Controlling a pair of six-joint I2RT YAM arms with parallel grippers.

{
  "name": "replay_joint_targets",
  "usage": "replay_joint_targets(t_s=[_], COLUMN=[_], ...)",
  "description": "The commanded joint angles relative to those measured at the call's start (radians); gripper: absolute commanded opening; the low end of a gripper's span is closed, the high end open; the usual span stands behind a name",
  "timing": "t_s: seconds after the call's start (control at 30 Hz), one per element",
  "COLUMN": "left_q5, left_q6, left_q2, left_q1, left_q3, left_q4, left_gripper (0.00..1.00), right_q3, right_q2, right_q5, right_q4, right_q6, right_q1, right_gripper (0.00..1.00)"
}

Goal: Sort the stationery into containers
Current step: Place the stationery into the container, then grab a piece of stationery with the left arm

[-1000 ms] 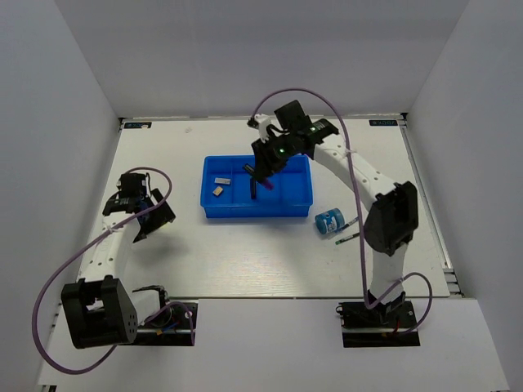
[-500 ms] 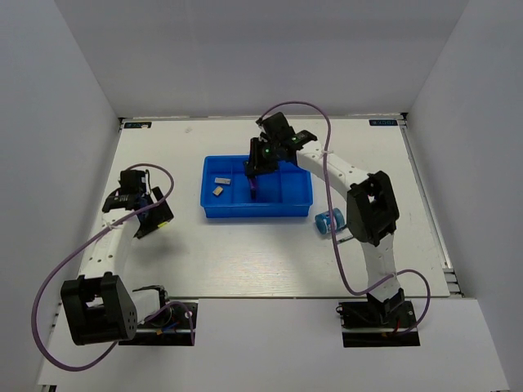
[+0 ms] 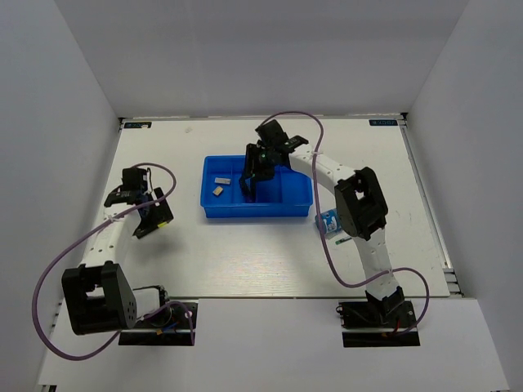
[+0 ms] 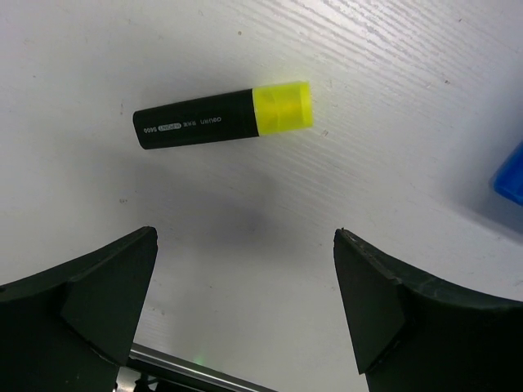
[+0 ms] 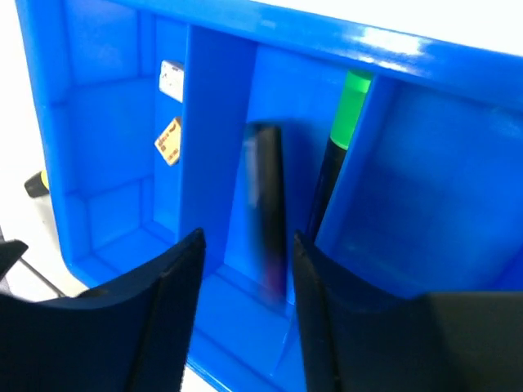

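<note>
The blue tray [image 3: 257, 212] stands at the table's middle. My right gripper [image 3: 249, 186] is low inside it, jaws apart. In the right wrist view the gripper [image 5: 245, 237] frames a blurred black marker [image 5: 267, 204] lying in a narrow compartment of the tray [image 5: 327, 41], touching neither finger. A green-ended marker [image 5: 347, 106] lies in the same compartment beside it. Two erasers [image 5: 168, 140] lie in the left compartment and also show in the top view [image 3: 219, 185]. My left gripper [image 3: 151, 214] is open and empty over the table, and in the left wrist view [image 4: 245, 233] a yellow-ended marker [image 4: 222, 121] lies just beyond it.
A blue-white tape roll [image 3: 329, 221] lies right of the tray, partly behind the right arm. A thin pen [image 3: 349, 238] lies just in front of it. White walls close in the table on three sides. A corner of the tray [image 4: 511, 175] shows at the left wrist view's right edge.
My right gripper carried the dark marker left and down into the tray. The marker now sits loose between the open jaws. My left gripper shifted slightly away from the near edge.
</note>
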Motion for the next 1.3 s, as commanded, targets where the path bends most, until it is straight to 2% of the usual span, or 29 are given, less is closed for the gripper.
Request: replay_joint_targets(t_s=[0.0,0.1,0.13,0.17,0.2,0.27,0.3,0.33,0.37,0.4,0.47,0.5,0.53,0.57,0.6,0.63,0.67,0.7,0.73,0.87,1.0,1.27], left_q5=[-0.009,-0.032,-0.032,-0.035,-0.038,-0.039,-0.027,-0.02,-0.013,0.003,0.014,0.026,0.025,0.037,0.046,0.097,0.14,0.123,0.106,0.114,0.151,0.151], left_q6=[0.022,-0.01,-0.019,-0.048,-0.059,-0.094,-0.085,-0.073,-0.061,0.002,0.064,0.155,0.18,0.264,0.283,0.329,0.426,0.427,0.505,0.599,0.673,0.748], left_q2=[0.007,0.031,0.041,0.053,0.068,0.088,0.104,0.125,0.139,0.156,0.212,0.22,0.234,0.237,0.234,0.233,0.228,0.229,0.233,0.265,0.283,0.334], left_q1=[0.003,0.003,0.003,0.0,0.005,0.003,0.005,0.003,0.003,0.003,0.002,0.005,0.002,0.005,0.003,0.002,-0.018,-0.018,-0.031,-0.045,-0.048,-0.02], left_q3=[0.07,0.097,0.104,0.123,0.13,0.151,0.168,0.18,0.206,0.238,0.274,0.28,0.277,0.271,0.242,0.229,0.194,0.194,0.171,0.154,0.163,0.199], left_q4=[0.001,-0.019,-0.03,-0.042,-0.05,-0.064,-0.065,-0.068,-0.071,-0.094,-0.101,-0.079,-0.065,-0.02,0.003,0.04,0.068,0.068,0.103,0.103,0.087,0.065], left_gripper=[0.99,0.99,0.99,0.98,0.94,0.82,0.68,0.32,0.13,0.0,0.0,0.0,0.02,0.19,0.33,0.53,0.72,0.77,0.8,0.81,0.8,0.78], right_q3=[0.043,0.014,0.003,-0.003,-0.008,-0.035,-0.054,-0.065,-0.084,-0.117,-0.207,-0.238,-0.268,-0.358,-0.382,-0.399,-0.431,-0.439,-0.456,-0.551,-0.643,-0.738], right_q2=[-0.036,-0.067,-0.082,-0.1,-0.116,-0.148,-0.159,-0.203,-0.22,-0.24,-0.313,-0.362,-0.386,-0.454,-0.473,-0.491,-0.54,-0.553,-0.571,-0.683,-0.783,-0.863], right_q5=[-0.046,-0.075,-0.082,-0.085,-0.1,-0.121,-0.137,-0.146,-0.181,-0.23,-0.336,-0.385,-0.51,-0.548,-0.582,-0.665,-0.681,-0.7,-0.715,-0.754,-0.78,-0.864], right_q4=[0.032,0.049,0.052,0.054,0.057,0.06,0.062,0.06,0.06,0.069,0.109,0.13,0.146,0.19,0.194,0.18,0.14,0.117,0.082,0.032,0.032,0.037], right_q6=[-0.005,-0.021,-0.028,-0.04,-0.043,-0.052,-0.055,-0.08,-0.098,-0.136,-0.211,-0.307,-0.331,-0.353,-0.433,-0.463,-0.547,-0.548,-0.596,-0.718,-0.729,-0.704], right_q1=[0.004,0.001,0.001,0.001,0.001,-0.002,-0.002,-0.003,-0.009,-0.012,-0.029,-0.035,-0.043,-0.067,-0.077,-0.091,-0.115,-0.12,-0.135,-0.178,-0.229,-0.318], right_gripper=[0.54,0.55,0.64,0.64,0.64,0.57,0.53,0.44,0.38,0.34,0.33,0.34,0.38,0.53,0.61,0.67,0.75,0.77,0.77,0.79,0.79,0.79])
